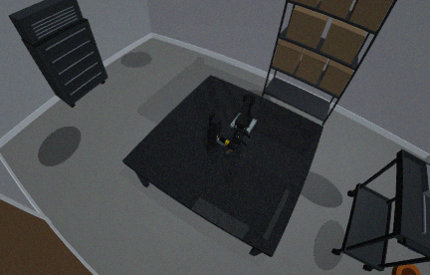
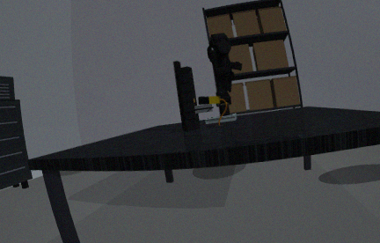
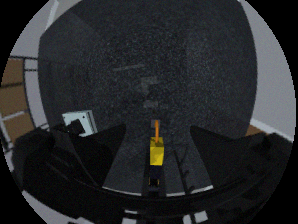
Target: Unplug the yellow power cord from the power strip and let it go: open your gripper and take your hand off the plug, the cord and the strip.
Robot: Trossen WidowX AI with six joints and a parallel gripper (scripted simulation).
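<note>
Yellow plug (image 3: 156, 152) between open jaws (unheld).

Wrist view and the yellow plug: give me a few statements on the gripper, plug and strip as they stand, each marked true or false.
1. The gripper is open, holding nothing. True.
2. In the wrist view the yellow plug sits in the gap between the fingers, with space on both sides. True.
3. The power strip lies flat on the table. False: it stands upright.
4. The gripper is well away from the plug. False: its fingers flank the plug.
5. A shelf of cardboard boxes stands beyond the table. True.
</note>
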